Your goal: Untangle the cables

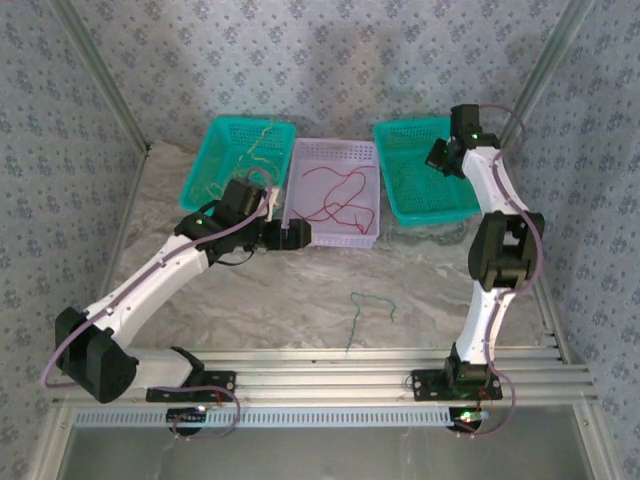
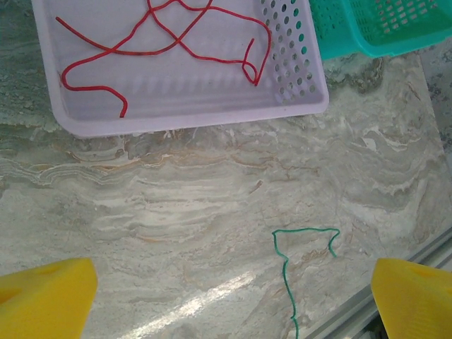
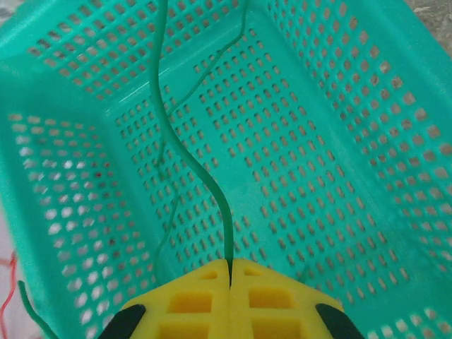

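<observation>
- Walls [image 1: 320,60] papered in a pale blue-grey flower print closed in the cell on three sides, with metal posts [image 1: 100,85] slanting up at the corners.
- The table [image 1: 420,290] had a grey-green marbled top, and ribbed metal rails [image 1: 330,365] ran along its near edge.
- The left teal basket [image 1: 250,121] stood at the back, with a yellow cable [image 1: 255,140] lying in it.
- The left gripper [image 2: 229,304] hung over bare table just in front of the lilac basket [image 1: 335,143], its yellow fingers [image 2: 46,296] spread wide and holding nothing.
- Red cables [image 1: 335,190] looped across the lilac basket's floor.
- A loose green cable [image 1: 355,315] lay on the table near the rails, well apart from the baskets.
- The right teal basket [image 1: 430,215] stood just beside the lilac one.
- The right gripper [image 3: 229,268] hung over it, clenched on a held green cable [image 3: 191,162] that ran from the fingertips across the basket.
</observation>
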Robot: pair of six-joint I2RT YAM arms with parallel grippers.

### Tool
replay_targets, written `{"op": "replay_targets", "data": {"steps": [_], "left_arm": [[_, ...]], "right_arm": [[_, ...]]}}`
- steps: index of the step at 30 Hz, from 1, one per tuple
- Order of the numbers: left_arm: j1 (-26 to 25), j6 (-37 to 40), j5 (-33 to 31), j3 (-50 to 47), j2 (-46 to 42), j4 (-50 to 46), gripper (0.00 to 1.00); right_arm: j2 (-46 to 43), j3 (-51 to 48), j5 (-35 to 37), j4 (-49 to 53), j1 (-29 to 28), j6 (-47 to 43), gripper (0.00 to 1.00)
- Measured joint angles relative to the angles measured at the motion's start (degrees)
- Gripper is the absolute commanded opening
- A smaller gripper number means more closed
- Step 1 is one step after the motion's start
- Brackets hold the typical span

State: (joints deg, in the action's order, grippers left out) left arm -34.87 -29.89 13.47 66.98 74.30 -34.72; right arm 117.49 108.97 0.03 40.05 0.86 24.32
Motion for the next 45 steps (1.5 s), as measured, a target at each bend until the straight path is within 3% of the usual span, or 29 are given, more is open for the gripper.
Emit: {"op": "replay_targets", "data": {"steps": [5,10,17,23,30,37,45], "left_arm": [[-0.39,0.5,0.02,0.0,0.0,-0.24,1.0],[-0.7,0.94,0.04,0.0,0.02,-0.24,1.0],[-0.94,0.96,0.07,0.22,0.42,-0.7,1.0],[-1.27,1.31,0.02,1.03,1.07,-1.11,1.0],[-1.27,1.84,-0.39,1.86,1.07,-1.95,1.0],[-1.27,3.54,-2.64,4.15,1.01,-4.09,1.0],[-1.25,5.27,-5.6,4.76,-0.24,-6.4,1.0]], "right_arm": [[7.74,8.52,0.28,3.98,0.9,0.31,0.01],[12.61,14.67,1.03,7.58,0.87,0.22,0.16],[12.17,14.78,1.75,9.09,0.33,-0.26,0.41],[5.29,12.5,3.61,8.44,-0.39,-0.72,0.51],[-16.96,-2.93,4.96,1.92,-3.3,-0.57,0.59],[-42.16,-29.73,2.51,-4.52,-13.51,-0.85,0.64],[-52.35,-52.09,-0.68,-2.08,-26.88,-1.25,0.67]]}}
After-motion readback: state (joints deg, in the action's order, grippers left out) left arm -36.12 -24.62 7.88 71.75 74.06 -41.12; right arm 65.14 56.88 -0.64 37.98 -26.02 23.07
